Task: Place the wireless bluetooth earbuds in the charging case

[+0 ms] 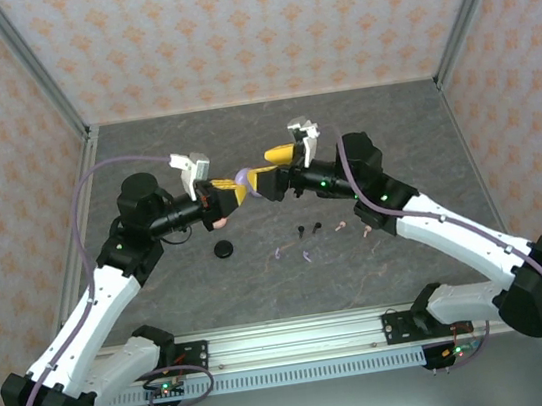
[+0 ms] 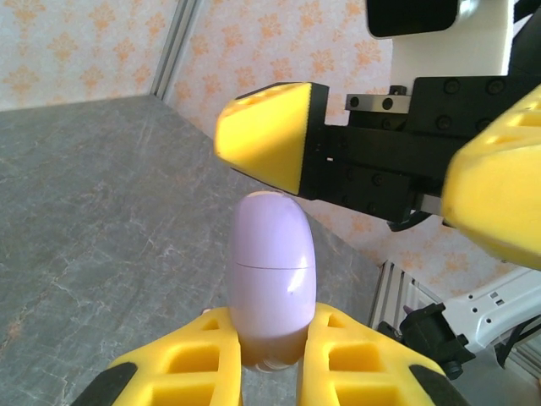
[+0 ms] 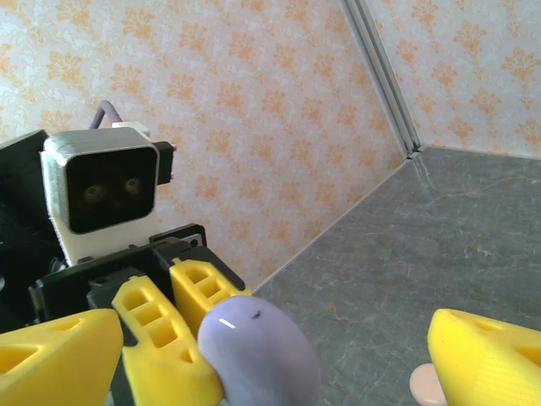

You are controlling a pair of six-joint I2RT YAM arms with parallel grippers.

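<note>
Clamps with the left gripper (image 1: pixel 237 192) the lower end of a smooth lilac oval charging case (image 2: pixel 272 269), holding it clear above the desk, lid shut along a thin seam, rounded tip pointing toward the other arm. Spreads the right gripper (image 1: pixel 272 168) wide around that tip, released, with one yellow finger (image 2: pixel 266 135) just above the case and the other off to the side; cannot tell whether either touches.

Finds the tiny stemmed earbuds lying on the grey stone-patterned desk (image 1: pixel 263 290), in front of the right arm and below the grippers: a black pair (image 1: pixel 301 230), a pale pink pair (image 1: pixel 340 227), a lilac pair (image 1: pixel 306 256), all well apart from the case. Finds a black round puck (image 1: pixel 223 249) on the desk near the left wrist.

Reaches inward from both sides, elbows out, forearms angled toward the middle, wrists raised so that both grippers meet nose to nose above the desk's centre.
</note>
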